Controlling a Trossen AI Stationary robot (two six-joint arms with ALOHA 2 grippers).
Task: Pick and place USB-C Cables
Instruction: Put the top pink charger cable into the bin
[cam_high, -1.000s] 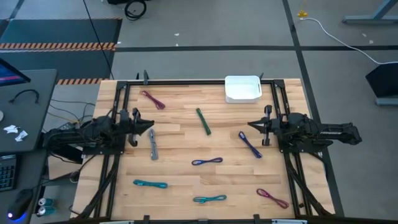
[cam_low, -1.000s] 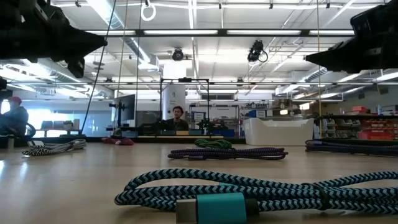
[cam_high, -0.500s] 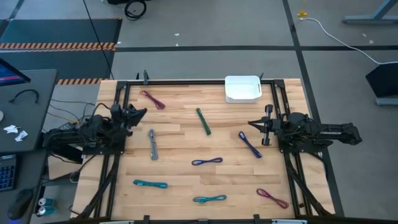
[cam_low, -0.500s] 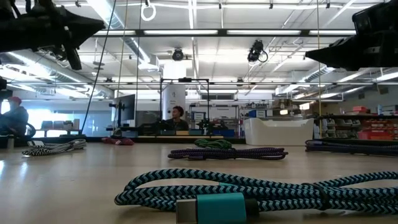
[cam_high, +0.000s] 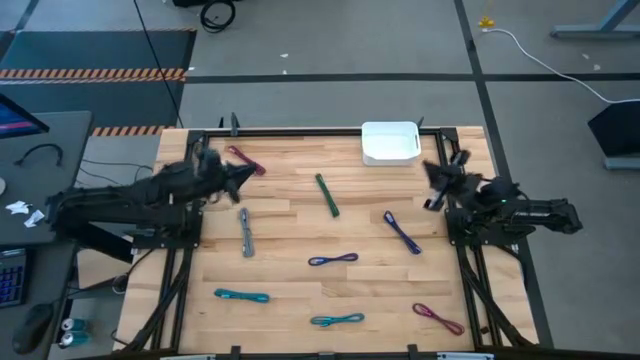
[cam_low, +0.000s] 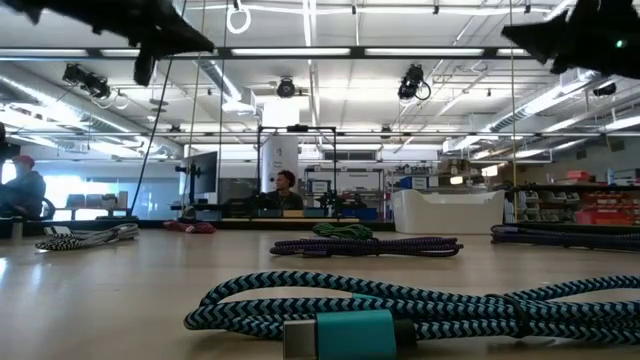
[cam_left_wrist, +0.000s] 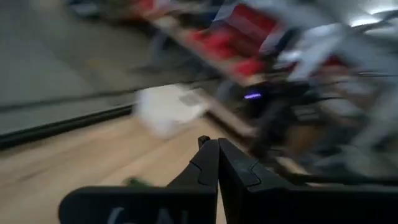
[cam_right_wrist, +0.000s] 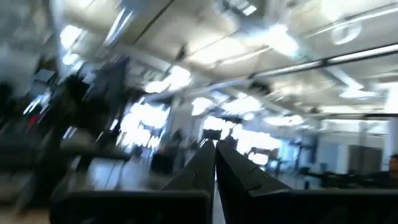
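Several short folded cables lie flat on the wooden table in the high view: maroon (cam_high: 245, 160), green (cam_high: 327, 194), grey (cam_high: 246, 232), purple-blue (cam_high: 402, 231), purple (cam_high: 333, 260), teal (cam_high: 241, 296), a second teal (cam_high: 337, 320) and a second maroon (cam_high: 438, 318). My left gripper (cam_high: 240, 176) is shut and hovers just near of the far-left maroon cable, touching nothing; its shut fingers (cam_left_wrist: 211, 144) show in the left wrist view. My right gripper (cam_high: 433, 170) is shut, raised high and tipped upward; its shut fingers (cam_right_wrist: 214, 146) point at the ceiling.
A white rectangular bin (cam_high: 390, 142) sits at the table's far edge, right of centre. Black frame rails run along the left, right and far sides. In the low view a teal cable (cam_low: 400, 305) lies close in front, the purple one (cam_low: 365, 245) behind it.
My left gripper has risen and swung toward the far edge and rightward, ending beside the far-left maroon cable. My right gripper has lifted and tipped upward, drifting toward the far edge. The left has closed from slightly open; the right has stayed shut. No cable has moved.
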